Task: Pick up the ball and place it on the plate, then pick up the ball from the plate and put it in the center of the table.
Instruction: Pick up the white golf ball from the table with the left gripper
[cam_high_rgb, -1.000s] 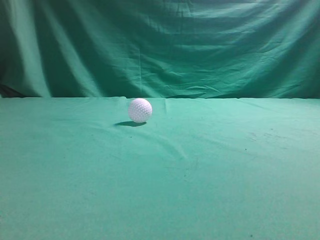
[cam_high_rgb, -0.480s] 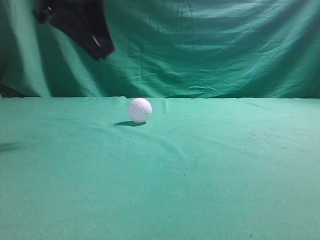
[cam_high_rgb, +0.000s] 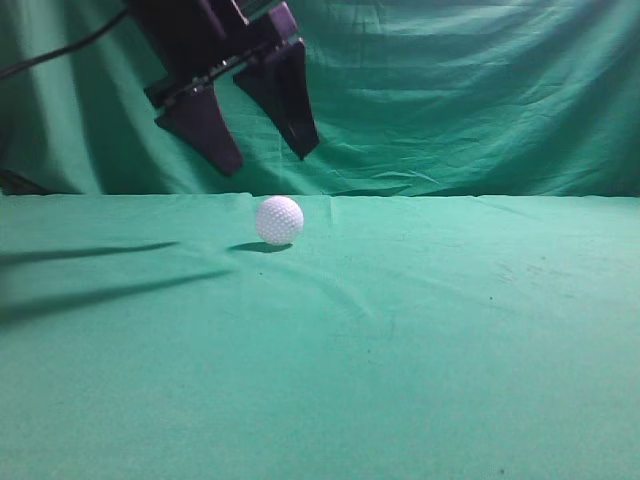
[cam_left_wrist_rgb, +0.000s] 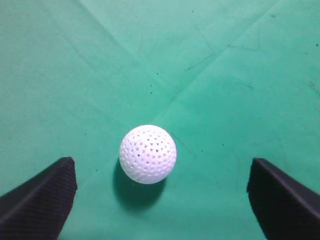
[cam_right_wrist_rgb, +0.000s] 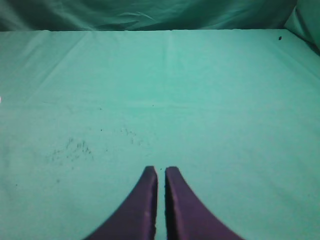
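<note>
One broad surface (cam_high_rgb: 420, 350) fills the lower part of the exterior view, covered in teal-green cloth with soft wrinkles and a few dark specks, and behind it a darker green curtain (cam_high_rgb: 480, 90) hangs in folds across the whole far side. The ball (cam_high_rgb: 279, 220), white and dimpled, rests on the cloth toward the far edge, a little left of the middle, with a small shadow to its left. Above it, in the air and clear of it, hangs the left tool (cam_high_rgb: 267, 152), black, its two tapered fingers (cam_high_rgb: 205, 132) spread wide apart and pointing downward; long dark shadows lie across the left of the cloth. A black cable (cam_high_rgb: 60, 50) runs from the arm to the left edge. The left wrist view looks straight down and shows what the exterior view cannot: the ball (cam_left_wrist_rgb: 148, 154) lies between the two spread fingertips (cam_left_wrist_rgb: 37, 200), closer to the one at left in that view, touching neither, and creases in the cloth cross diagonally beneath it. The right wrist view shows the right tool (cam_right_wrist_rgb: 161, 172), its two dark fingers pressed almost together with only a thin slit between them and nothing held, over bare cloth with faint smudges, the curtain along the far edge. This tool does not appear in the exterior view.
</note>
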